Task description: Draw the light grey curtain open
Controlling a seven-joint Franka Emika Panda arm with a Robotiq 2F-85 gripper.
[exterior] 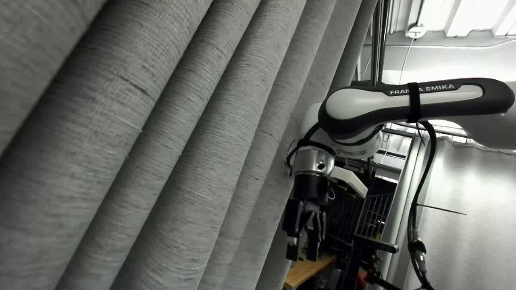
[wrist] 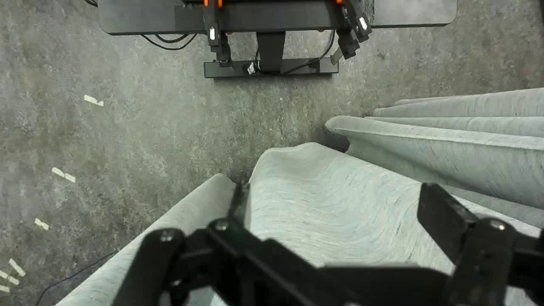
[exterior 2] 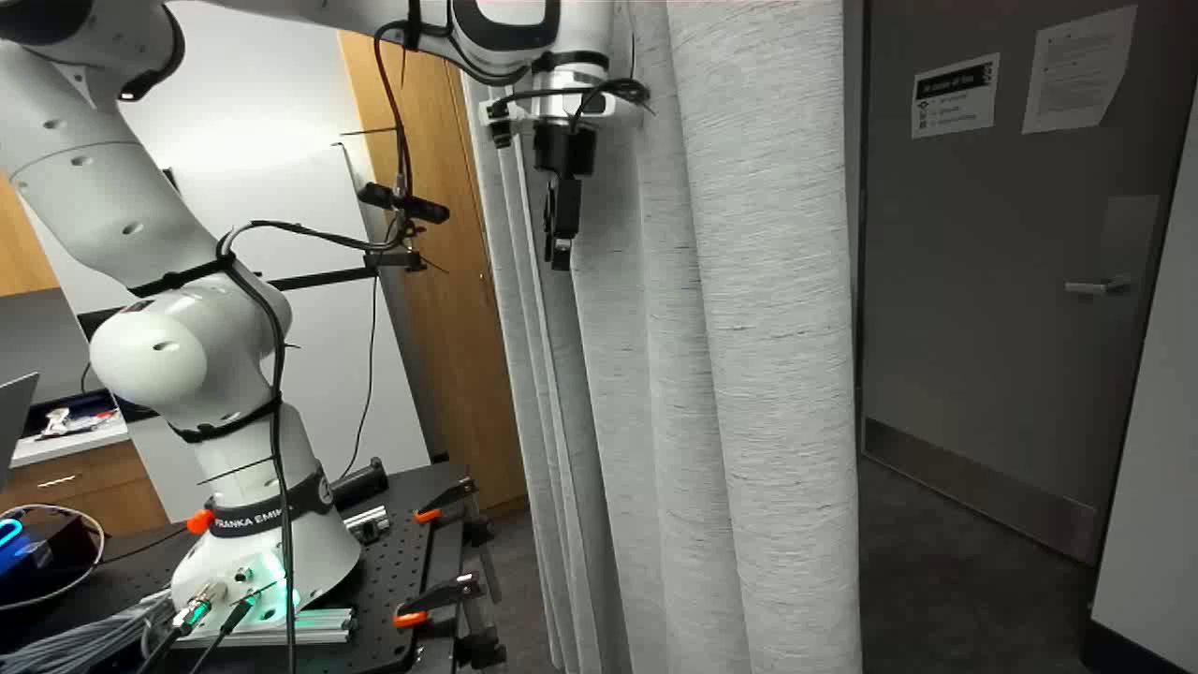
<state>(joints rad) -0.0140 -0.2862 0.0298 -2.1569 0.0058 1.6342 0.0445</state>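
The light grey curtain hangs in broad vertical folds. It fills the left and middle of an exterior view [exterior: 181, 161] and the middle of an exterior view [exterior 2: 749, 328]. In the wrist view the curtain [wrist: 306, 225] shows from above, with a broad fold crossing the space between the fingers. My gripper [exterior: 303, 251] points down beside the curtain, high up. It also shows in an exterior view [exterior 2: 560, 255] against the folds, and in the wrist view [wrist: 338, 195]. Its fingers are wide apart and hold nothing. I cannot tell whether they touch the cloth.
The robot stands on a black table [exterior 2: 402, 524] with clamps [exterior 2: 440, 599] at its edge. A camera [exterior 2: 407, 201] sits on a black bar beside the arm. A wooden cabinet [exterior 2: 421, 234] is behind. A grey door [exterior 2: 992, 356] stands beyond the curtain. Grey floor [wrist: 148, 119] lies below.
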